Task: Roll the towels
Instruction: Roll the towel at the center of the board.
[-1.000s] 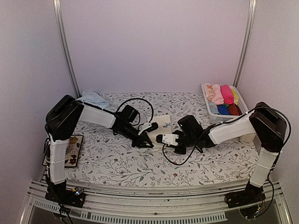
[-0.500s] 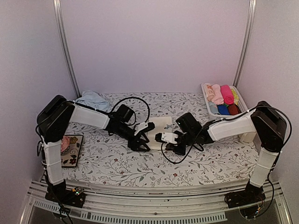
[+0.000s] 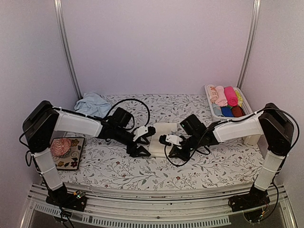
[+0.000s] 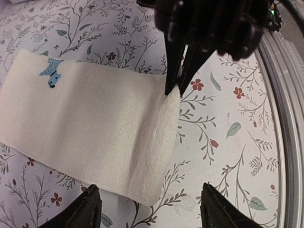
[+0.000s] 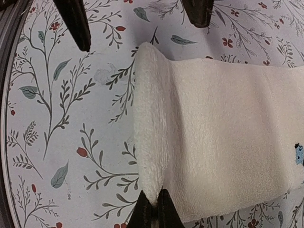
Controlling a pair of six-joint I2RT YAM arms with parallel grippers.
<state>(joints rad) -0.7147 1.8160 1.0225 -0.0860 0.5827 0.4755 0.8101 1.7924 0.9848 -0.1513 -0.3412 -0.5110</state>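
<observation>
The cream towel (image 3: pixel 164 133) lies flat mid-table, its near end folded over into a thick lip (image 5: pixel 149 128). My right gripper (image 5: pixel 152 209) is shut on one end of that lip, and the left wrist view shows it pinching the towel's corner (image 4: pixel 173 90). My left gripper (image 4: pixel 152 202) hovers open over the lip's other end, with the towel (image 4: pixel 95 118) between and ahead of its fingers but untouched. From above, the left gripper (image 3: pixel 137 149) and the right gripper (image 3: pixel 170 151) flank the towel's near end. The light blue towel (image 3: pixel 92 102) lies crumpled at the back left.
A white basket (image 3: pixel 209 97) at the back right holds several rolled cloths in pink, blue and maroon. A patterned tray (image 3: pixel 76 156) with a pink knitted lump (image 3: pixel 61 146) sits at the left edge. Black cables loop over the floral tablecloth near both wrists.
My left gripper has opened and let go of the cream towel's near end. The left gripper has risen a little, and the right gripper stays shut on the fold.
</observation>
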